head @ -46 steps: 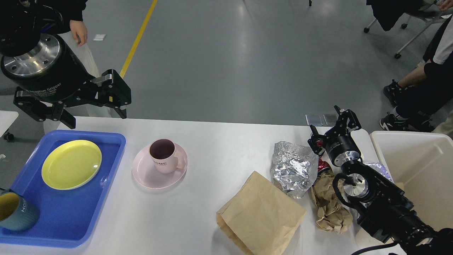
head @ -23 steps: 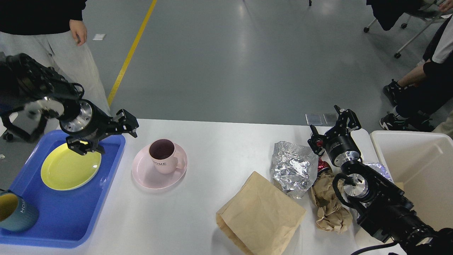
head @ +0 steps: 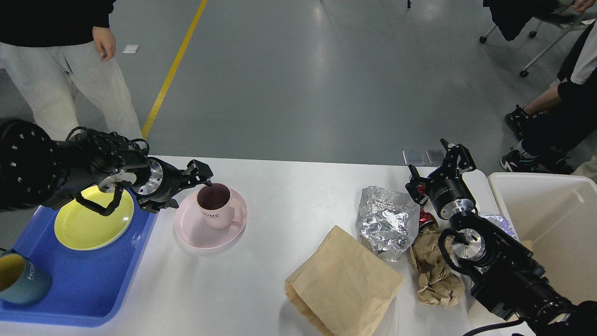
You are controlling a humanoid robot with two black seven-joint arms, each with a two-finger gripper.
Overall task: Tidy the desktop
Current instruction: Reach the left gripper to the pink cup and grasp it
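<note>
- Grey shop floor with a yellow line runs behind the white worktop (head: 289,196); people stand at 10 and 2 o'clock.
- Your task's thing, the worktop, fills the lower frame: white, matte, rounded corners, with clutter on both ends.
- Blue tray (head: 88,289) at 8 o'clock holds a yellow plate (head: 88,224) and a teal mug (head: 21,280), so crockery seems to be sorted there.
- Pink mug (head: 215,205) stands upright on a pink saucer (head: 200,235) just beside the tray, not yet moved.
- Your left hand (head: 184,186) reaches in sideways at 9 o'clock with its fingers spread, one tip near the mug rim; contact is unclear. Judged to be lining up a grab on the mug.
- Trash clusters at 4 o'clock: crumpled foil (head: 385,224), a brown paper bag (head: 345,280), crumpled brown paper (head: 433,275) and a red scrap under the arm.
- Cream bin (head: 550,224) at 3 o'clock sits next to the trash, likely its destination.
- Your right hand (head: 440,170) hovers above the foil's far edge, fingers spread, holding nothing.
</note>
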